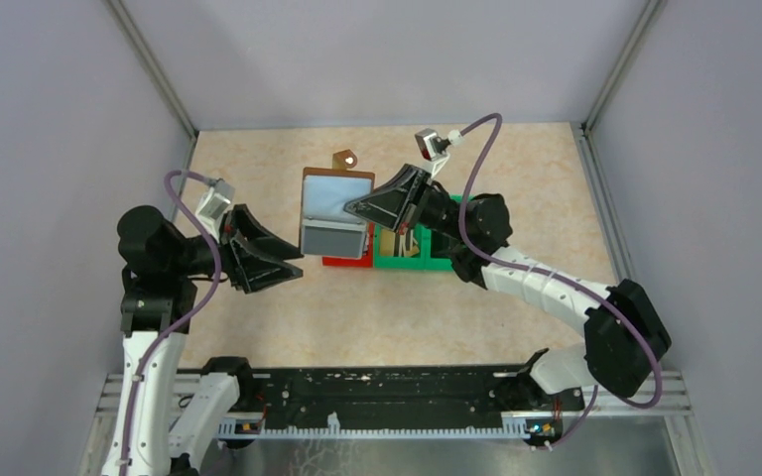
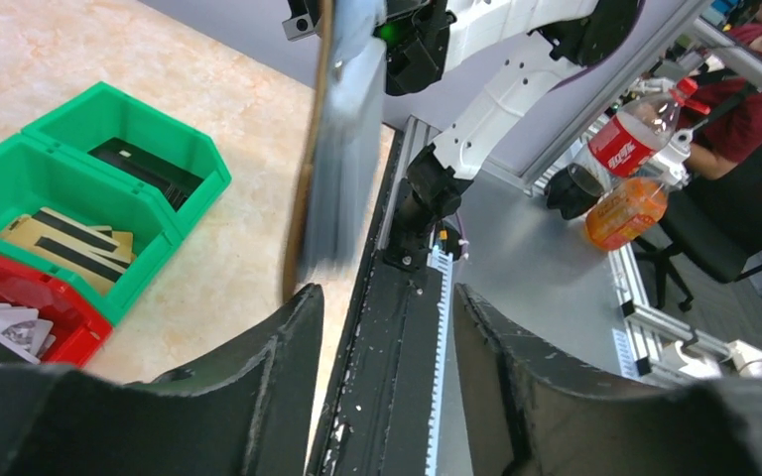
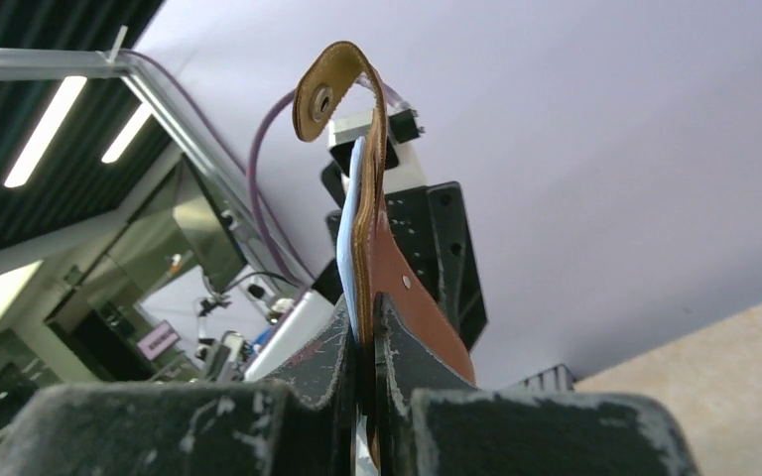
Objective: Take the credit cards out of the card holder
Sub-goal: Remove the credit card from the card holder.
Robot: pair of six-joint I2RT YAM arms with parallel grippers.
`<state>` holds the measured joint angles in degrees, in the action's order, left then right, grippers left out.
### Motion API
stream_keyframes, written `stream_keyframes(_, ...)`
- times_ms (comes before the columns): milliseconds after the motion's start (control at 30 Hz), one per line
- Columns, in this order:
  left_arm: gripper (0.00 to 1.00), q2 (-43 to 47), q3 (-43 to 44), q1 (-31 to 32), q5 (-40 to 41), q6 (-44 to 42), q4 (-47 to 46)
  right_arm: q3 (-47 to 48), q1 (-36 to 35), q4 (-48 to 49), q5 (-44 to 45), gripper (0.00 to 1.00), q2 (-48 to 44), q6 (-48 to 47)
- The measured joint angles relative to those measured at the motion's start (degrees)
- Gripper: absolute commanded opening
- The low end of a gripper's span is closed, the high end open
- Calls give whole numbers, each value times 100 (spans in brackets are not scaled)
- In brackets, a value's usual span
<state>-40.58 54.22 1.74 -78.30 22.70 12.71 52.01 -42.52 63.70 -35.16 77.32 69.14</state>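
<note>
The brown card holder [image 1: 335, 198] hangs unfolded in the air partly above a red bin, its pale blue inside facing up and its snap tab [image 1: 345, 159] at the far end. My right gripper [image 1: 359, 209] is shut on its right edge; the right wrist view shows the jaws [image 3: 365, 319] pinching the leather [image 3: 369, 213]. A grey panel [image 1: 334, 239] forms the holder's near end; I cannot tell whether it is a card. In the left wrist view the holder [image 2: 329, 149] is edge-on. My left gripper [image 1: 296, 261] [image 2: 387, 296] stands open and empty just left of that end. Gold credit cards [image 2: 69, 243] with dark stripes lie in a green bin.
A red bin [image 1: 345, 262] sits partly under the holder, with a two-part green bin [image 1: 427, 264] to the right. The farther green compartment [image 2: 193, 149] holds a dark card [image 2: 144, 169]. The red bin [image 2: 64, 332] holds whitish pieces. Grey walls enclose the table on three sides.
</note>
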Motion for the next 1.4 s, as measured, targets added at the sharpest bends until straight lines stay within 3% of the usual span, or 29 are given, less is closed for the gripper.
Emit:
stream_keyframes(167, 34, 0, -4, 0, -103, 2, -74, 0, -289, 619, 317, 0, 201, 420)
stream_keyframes(533, 25, 0, -2, 0, -214, 37, -136, -55, -400, 763, 586, 0, 238, 566)
stream_keyframes(1067, 19, 11, -2, 0, -46, 229, -369, -177, -472, 636, 662, 0, 238, 481)
stream_keyframes(1400, 24, 186, -96, 0, -15, -304, -85, -179, -505, 529, 621, 0, 238, 483)
